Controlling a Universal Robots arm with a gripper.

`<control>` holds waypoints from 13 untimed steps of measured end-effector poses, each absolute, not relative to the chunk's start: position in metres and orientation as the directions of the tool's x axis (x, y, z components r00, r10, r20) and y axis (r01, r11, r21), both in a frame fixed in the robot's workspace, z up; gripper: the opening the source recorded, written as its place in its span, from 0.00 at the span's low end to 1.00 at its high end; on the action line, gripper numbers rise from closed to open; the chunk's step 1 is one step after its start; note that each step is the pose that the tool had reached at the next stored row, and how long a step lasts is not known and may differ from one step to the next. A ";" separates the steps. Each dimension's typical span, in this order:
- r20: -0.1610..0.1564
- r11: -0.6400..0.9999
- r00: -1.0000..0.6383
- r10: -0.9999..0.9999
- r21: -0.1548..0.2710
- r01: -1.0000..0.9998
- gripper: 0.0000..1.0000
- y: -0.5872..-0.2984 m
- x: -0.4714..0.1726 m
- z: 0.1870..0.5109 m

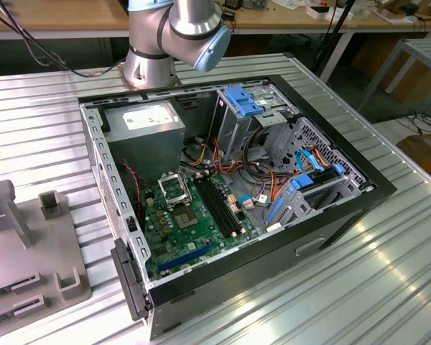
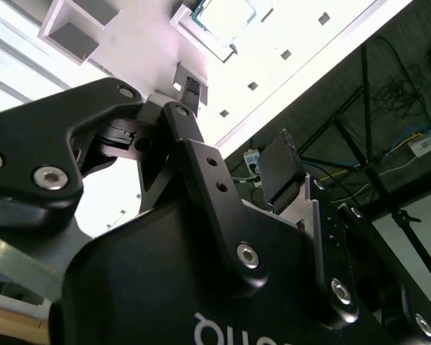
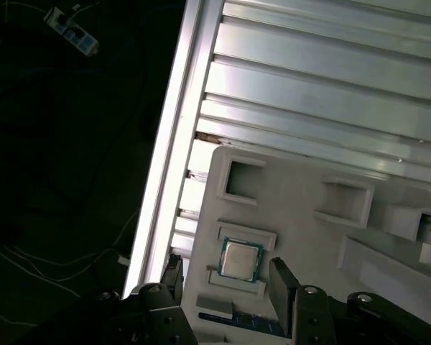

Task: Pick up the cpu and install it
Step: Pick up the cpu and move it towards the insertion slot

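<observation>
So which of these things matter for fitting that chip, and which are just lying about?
Job in hand: cpu, sitting in the grey tray; open pincer near it; black socket in the computer case.
Lying about: power-supply box, memory slots, coloured cables.

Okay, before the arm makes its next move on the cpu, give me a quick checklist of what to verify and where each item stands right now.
1. Small square silver-topped cpu seated flat in its recess of the pale grey moulded holder: ok.
2. End effector open and empty: ok.
3. Cpu lies between the two fingers in the first wrist view: ok.
4. Black desktop computer case open, green motherboard exposed: ok.
5. Square black socket with metal frame open to receive the chip: cannot tell.
</observation>
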State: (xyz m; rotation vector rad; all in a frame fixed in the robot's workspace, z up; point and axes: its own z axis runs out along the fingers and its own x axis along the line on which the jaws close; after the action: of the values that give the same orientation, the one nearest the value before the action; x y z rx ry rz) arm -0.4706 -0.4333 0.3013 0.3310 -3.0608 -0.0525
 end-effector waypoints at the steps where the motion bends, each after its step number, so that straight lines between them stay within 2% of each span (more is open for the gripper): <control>1: 0.058 0.977 -0.976 -0.211 0.041 -0.209 0.60 -0.433 -0.471 0.300; 13: 0.057 0.993 -0.992 -0.115 0.040 -0.113 0.60 -0.434 -0.465 0.280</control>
State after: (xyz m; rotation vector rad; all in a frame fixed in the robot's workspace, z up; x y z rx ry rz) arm -0.4653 -0.4336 0.2805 0.1759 -3.0768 -0.0567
